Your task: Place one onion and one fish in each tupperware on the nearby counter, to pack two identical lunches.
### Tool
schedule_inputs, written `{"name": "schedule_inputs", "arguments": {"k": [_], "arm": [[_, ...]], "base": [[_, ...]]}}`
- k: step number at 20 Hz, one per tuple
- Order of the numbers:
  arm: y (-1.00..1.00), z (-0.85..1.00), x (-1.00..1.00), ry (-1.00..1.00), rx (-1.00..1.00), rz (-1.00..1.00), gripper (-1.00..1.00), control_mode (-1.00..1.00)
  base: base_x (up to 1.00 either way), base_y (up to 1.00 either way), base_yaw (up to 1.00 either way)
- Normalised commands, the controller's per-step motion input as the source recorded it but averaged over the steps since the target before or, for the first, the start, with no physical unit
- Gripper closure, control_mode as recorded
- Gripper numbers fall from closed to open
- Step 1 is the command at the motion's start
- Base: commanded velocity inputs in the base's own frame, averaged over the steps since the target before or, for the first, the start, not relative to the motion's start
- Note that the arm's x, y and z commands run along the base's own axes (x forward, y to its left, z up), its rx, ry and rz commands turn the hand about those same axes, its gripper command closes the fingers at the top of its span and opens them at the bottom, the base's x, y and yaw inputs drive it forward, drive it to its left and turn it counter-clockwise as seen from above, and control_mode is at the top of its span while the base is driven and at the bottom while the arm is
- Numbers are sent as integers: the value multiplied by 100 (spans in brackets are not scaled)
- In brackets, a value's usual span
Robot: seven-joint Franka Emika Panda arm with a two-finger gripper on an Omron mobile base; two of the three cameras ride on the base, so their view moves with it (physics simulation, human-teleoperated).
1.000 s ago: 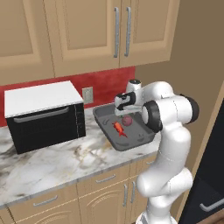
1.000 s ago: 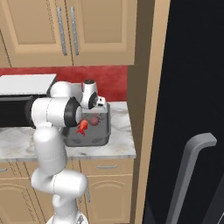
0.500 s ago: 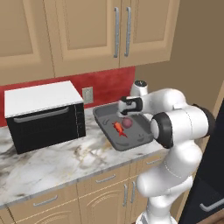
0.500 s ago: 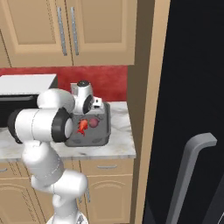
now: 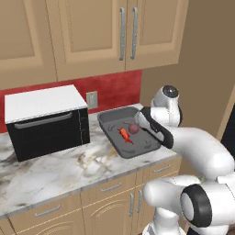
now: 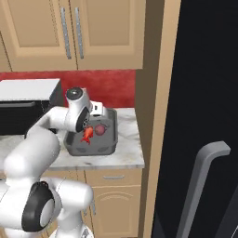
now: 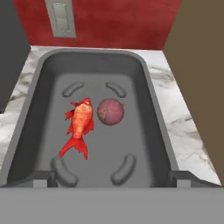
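Fish (image 7: 80, 124) and onion (image 7: 110, 111) lie side by side in the dark grey tray (image 7: 144, 92), at the centre of the hand view, the fish left of the purplish bulb and just apart from it (tail pointing toward the frame's bottom). Both rest on the tray floor. At that frame's lower corners the gripper's fingertips (image 7: 183, 179) stand spread wide, holding nothing. In the left base view, the tray (image 5: 108, 120) sits right of centre on the counter (image 5: 50, 172), beside the microwave (image 5: 46, 120).
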Motion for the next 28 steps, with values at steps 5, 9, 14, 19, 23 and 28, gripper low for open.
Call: {"name": "schedule_inputs", "arguments": {"k": [5,9,14,19,23,28], "arm": [[0,100,-100,-4,-1,0,-100,-100],[2,94,-100,-2,-4,0,-100,-100],[21,58,-100,-3,-8,0,-100,-100],[34,51,-100,-3,-9,2,-100,-100],[3,63,-100,-2,-4,7,-100,-100],[0,37,-100,-6,-2,13,-100,-100]], "base": [[0,0,0],[0,0,0],[0,0,0],[0,0,0],[0,0,0],[0,0,0]]}}
